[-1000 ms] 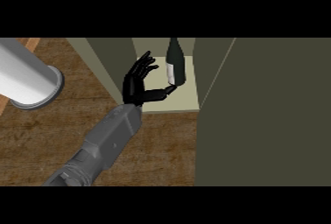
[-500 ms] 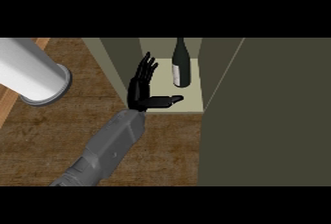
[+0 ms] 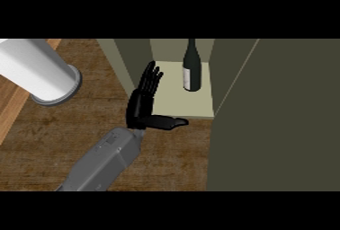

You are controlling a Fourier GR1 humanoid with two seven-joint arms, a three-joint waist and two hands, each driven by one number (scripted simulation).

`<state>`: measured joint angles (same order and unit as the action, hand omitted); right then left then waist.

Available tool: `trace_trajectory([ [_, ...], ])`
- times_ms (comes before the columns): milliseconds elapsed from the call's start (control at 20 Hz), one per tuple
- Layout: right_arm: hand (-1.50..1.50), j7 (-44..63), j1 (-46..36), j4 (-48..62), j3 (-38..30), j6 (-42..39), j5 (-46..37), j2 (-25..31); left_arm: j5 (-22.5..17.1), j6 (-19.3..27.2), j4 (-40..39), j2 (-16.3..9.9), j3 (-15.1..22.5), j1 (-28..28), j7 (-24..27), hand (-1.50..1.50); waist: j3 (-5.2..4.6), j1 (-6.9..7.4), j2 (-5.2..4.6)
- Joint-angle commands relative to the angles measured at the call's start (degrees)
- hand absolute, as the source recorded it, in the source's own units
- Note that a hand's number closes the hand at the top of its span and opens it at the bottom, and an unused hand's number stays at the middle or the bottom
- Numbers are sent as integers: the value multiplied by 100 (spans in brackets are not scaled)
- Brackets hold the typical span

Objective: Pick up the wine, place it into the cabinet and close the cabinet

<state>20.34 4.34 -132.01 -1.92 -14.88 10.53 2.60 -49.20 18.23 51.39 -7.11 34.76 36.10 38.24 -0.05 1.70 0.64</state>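
— Left hand (image 3: 141, 105): how is it posed?

— Fingers straight and held together, pointing toward the cabinet's (image 3: 131, 57) back; the thumb juts sideways across the front edge of the cabinet's pale shelf (image 3: 174, 101). The hand holds nothing (fingers apart from the bottle, with bare shelf between them).

— And where does the wine bottle (image 3: 191, 74) stand?

— Inside the cabinet, upright on the shelf, toward the rear and nearer the cabinet's door side than the hand is. Its dark neck rises against the back wall.

— What is the large olive panel?

— That is the cabinet door (image 3: 279, 117), standing open; it fills the area beside the shelf opposite the hand.

— Where does the grey forearm (image 3: 106, 161) lie?

— Over the wooden counter (image 3: 73, 126) in front of the cabinet, slanting up to the wrist just before the shelf's front edge.

— Anything else in view?

— One white cylinder (image 3: 36, 67) with a grey flanged base rests on the counter, well apart from the cabinet on the side away from the door. What it is cannot be told.
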Motion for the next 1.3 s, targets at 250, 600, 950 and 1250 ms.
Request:
trace_trajectory([
  [250, -150, -286, 37, 255, -95, -153, 100, 17, 588, 1186, 3738, -1086, 651, -1867, -786, -150, 12, -35, -20],
  [600, 150, -156, -119, 148, 394, -184, -444, 36, 774, 1172, 5348, -1821, 423, -2769, -1387, -150, 5, -115, -49],
  [950, 150, 278, 293, -325, 649, -1396, 282, 950, 1059, 1711, 6354, -2281, 353, -3705, -1308, -150, 8, -74, -27],
  [1250, 150, 1041, 378, -694, 1429, -1194, 563, 742, 792, 1184, 7090, -3047, -462, -4927, -949, -150, -3, -48, -39],
])
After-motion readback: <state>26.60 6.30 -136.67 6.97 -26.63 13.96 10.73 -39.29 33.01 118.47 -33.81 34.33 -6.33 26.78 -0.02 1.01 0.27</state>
